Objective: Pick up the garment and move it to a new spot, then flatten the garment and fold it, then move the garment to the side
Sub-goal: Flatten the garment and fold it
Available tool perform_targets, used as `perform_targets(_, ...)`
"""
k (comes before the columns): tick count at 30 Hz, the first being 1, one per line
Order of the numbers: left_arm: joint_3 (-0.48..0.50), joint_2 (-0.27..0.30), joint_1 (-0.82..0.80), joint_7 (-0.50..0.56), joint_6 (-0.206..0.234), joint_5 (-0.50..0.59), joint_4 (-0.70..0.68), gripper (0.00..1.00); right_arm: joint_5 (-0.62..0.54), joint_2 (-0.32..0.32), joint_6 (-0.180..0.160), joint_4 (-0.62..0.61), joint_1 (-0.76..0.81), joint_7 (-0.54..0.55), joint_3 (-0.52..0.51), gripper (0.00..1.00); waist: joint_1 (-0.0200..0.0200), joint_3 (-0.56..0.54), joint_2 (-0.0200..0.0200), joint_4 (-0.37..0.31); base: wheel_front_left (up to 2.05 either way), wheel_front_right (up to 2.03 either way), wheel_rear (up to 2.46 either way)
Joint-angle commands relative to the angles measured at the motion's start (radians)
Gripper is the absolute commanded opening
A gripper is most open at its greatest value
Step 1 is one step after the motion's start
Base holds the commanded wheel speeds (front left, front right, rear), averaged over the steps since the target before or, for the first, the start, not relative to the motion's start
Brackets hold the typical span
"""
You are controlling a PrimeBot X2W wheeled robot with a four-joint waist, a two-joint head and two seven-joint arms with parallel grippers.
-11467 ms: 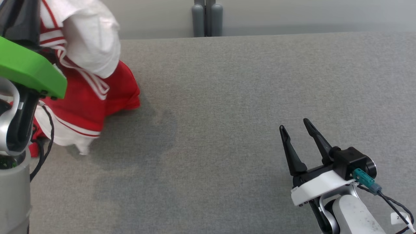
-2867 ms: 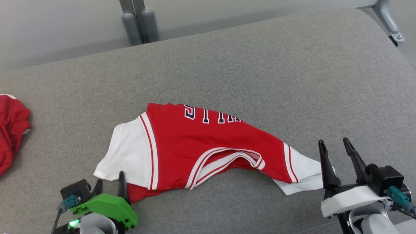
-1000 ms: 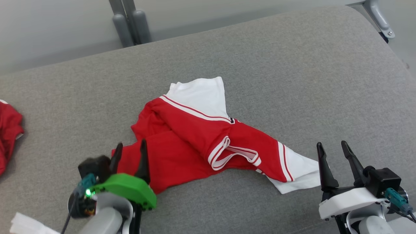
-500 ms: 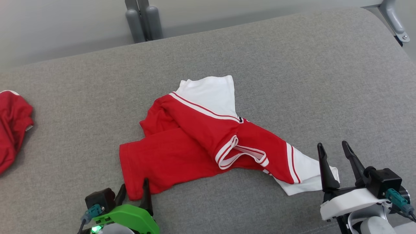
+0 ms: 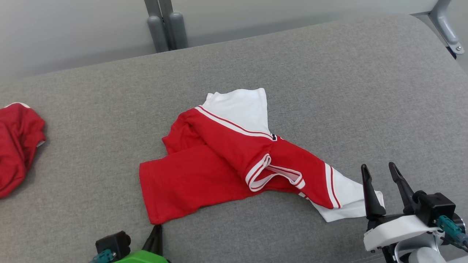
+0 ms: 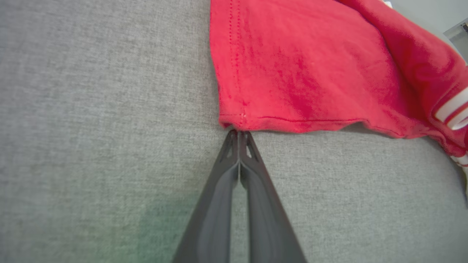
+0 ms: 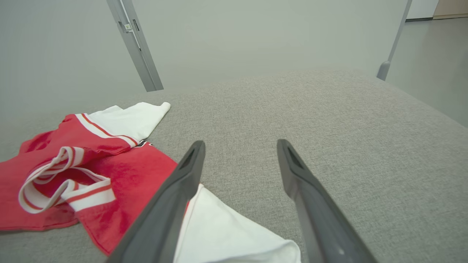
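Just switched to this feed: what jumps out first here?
A red and white jersey lies rumpled, partly folded over itself, in the middle of the grey padded table. The left gripper has its fingers shut right at the jersey's near hem corner, while the right gripper stands open beside the white sleeve. A second red cloth sits bunched at the table's far left edge.

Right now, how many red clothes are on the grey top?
2. A red-and-white jersey lies in the middle; a bunched red garment sits at the far left, partly out of frame.
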Motion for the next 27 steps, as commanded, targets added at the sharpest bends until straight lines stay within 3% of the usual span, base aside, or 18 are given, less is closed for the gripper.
perform_targets(1,0.013,0.022,0.034,-0.009,0.01,-0.006,-0.009,0.0,-0.003,0.0,0.0,0.0,0.017,-0.003,0.0,1.0,0.0,-0.01,-0.0001,0.014,0.0,0.0,0.0)
perform_targets(8,0.045,0.071,0.116,-0.014,0.034,-0.03,-0.106,0.0,-0.005,-0.006,0.0,0.0,0.018,-0.003,0.004,1.0,0.0,-0.013,-0.0001,0.045,0.0,0.0,0.0)
perform_targets(9,0.05,0.073,0.121,-0.021,0.036,-0.024,-0.114,0.15,-0.005,-0.007,0.0,0.001,0.017,-0.003,0.004,1.0,0.0,-0.014,-0.0001,0.046,0.0,0.0,0.0)
perform_targets(10,0.06,0.072,0.126,-0.034,0.038,-0.014,-0.125,0.38,-0.006,-0.008,0.0,0.001,0.016,-0.003,0.004,1.0,0.0,-0.018,-0.0001,0.047,0.0,0.0,0.0)
perform_targets(11,0.076,0.069,0.129,-0.046,0.04,0.004,-0.134,1.0,-0.007,-0.009,0.0,-0.002,0.017,-0.003,0.002,1.0,0.0,-0.022,-0.0001,0.047,0.0,0.0,0.0)
perform_targets(14,0.127,0.05,0.148,-0.065,0.046,0.074,-0.147,1.0,-0.017,-0.015,0.0,-0.016,0.023,-0.003,-0.011,1.0,0.0,-0.032,-0.0001,0.044,0.0,0.0,0.0)
perform_targets(19,0.31,-0.032,0.203,-0.067,-0.005,0.297,-0.188,1.0,-0.039,-0.034,0.0,-0.047,0.049,-0.003,-0.031,1.0,0.0,-0.08,-0.0001,0.039,0.0,0.0,0.0)
perform_targets(27,0.587,-0.215,0.316,-0.066,-0.203,0.617,-0.255,1.0,-0.062,-0.06,0.0,-0.087,0.091,-0.003,-0.057,1.0,0.0,-0.15,-0.0001,0.023,0.0,0.0,0.0)
